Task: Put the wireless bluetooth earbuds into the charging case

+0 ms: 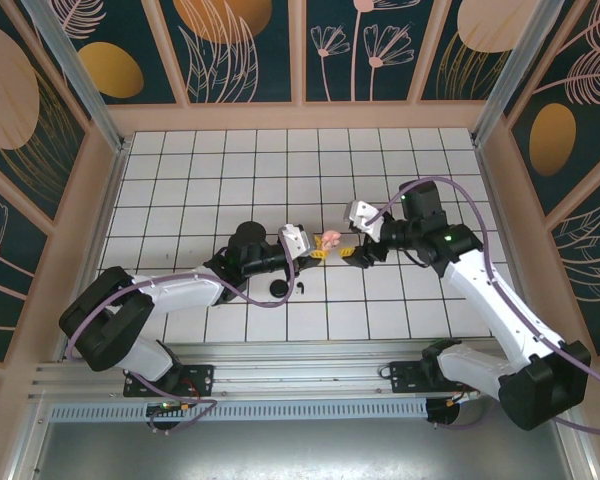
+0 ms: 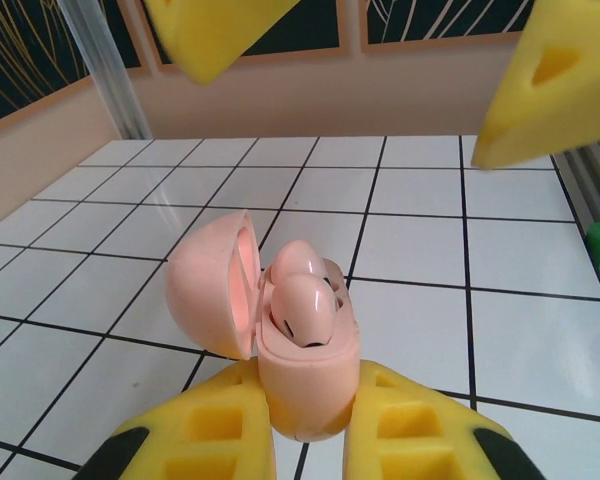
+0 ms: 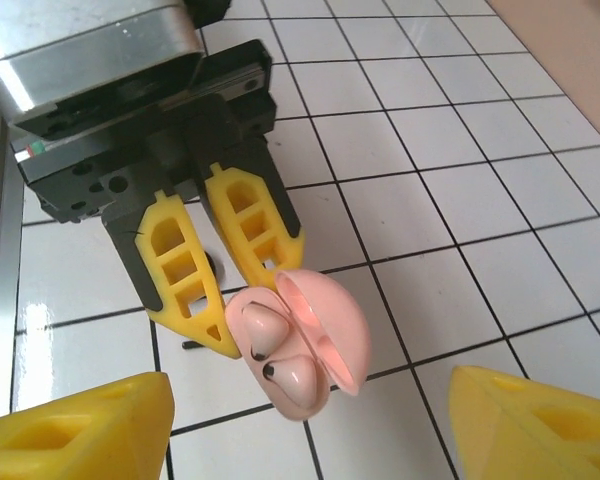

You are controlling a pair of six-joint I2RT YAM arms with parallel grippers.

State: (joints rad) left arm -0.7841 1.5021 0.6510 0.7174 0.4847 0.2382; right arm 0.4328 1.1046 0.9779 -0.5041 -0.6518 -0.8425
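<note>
Earbuds (image 2: 305, 305), two pink, in one case (image 2: 306, 395)

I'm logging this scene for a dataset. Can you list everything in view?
charging case: one, pale pink, lid open, held by the left gripper
earbuds: two, pale pink, seated side by side in the charging case
round disc: one, black, on the table beside the left arm
small item: one, black, just right of the round disc, too small to identify
table: one, white tiles with black lines
left gripper: one, yellow fingers, shut on the charging case
right gripper: one, yellow fingers, open, facing the charging case
</note>
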